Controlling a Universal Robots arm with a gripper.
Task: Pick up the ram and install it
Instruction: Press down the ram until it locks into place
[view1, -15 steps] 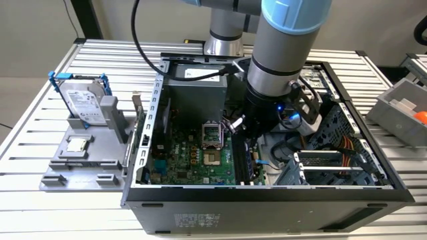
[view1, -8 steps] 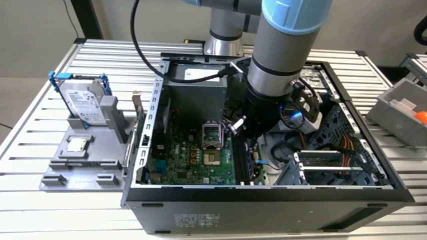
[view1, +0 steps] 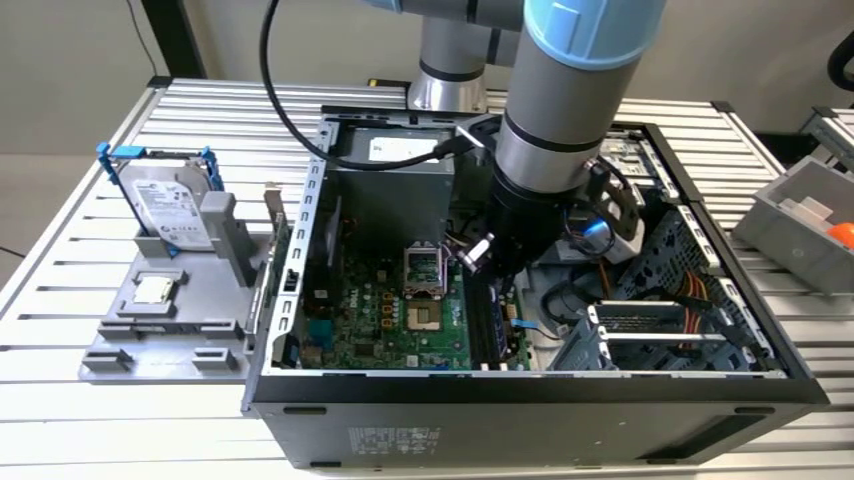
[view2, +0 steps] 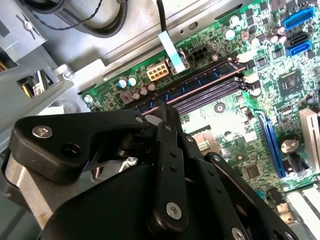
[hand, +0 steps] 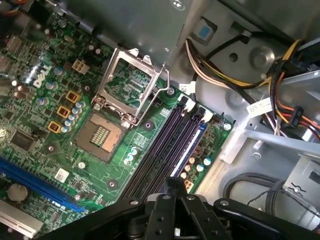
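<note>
Status: black two-finger gripper (hand: 172, 184) is down inside the open black steel PC case (view1: 534, 385), over the green motherboard (hand: 50, 110), at the near end of the bank of long dark memory slots (hand: 160, 150). Fingers look clenched together in the first wrist view. I can't tell whether anything is pinched between them, since the contact is hidden under the linkage. The ram (hand: 191, 145), a thin blue-green board stick, reads to me as the blue strip standing along the outermost slot, on the board-edge side of the bank (could be a blue slot wall, so not certain). Key relation: the stick's long axis runs parallel to the slots and straight away from the fingertips, with its near end just beside or under the tip. In the second wrist view the strip (view2: 190, 84) runs on past the gripper (view2: 162, 107). White end latches (hand: 205, 116) are at the far end; I can't tell whether they are engaged.
</note>
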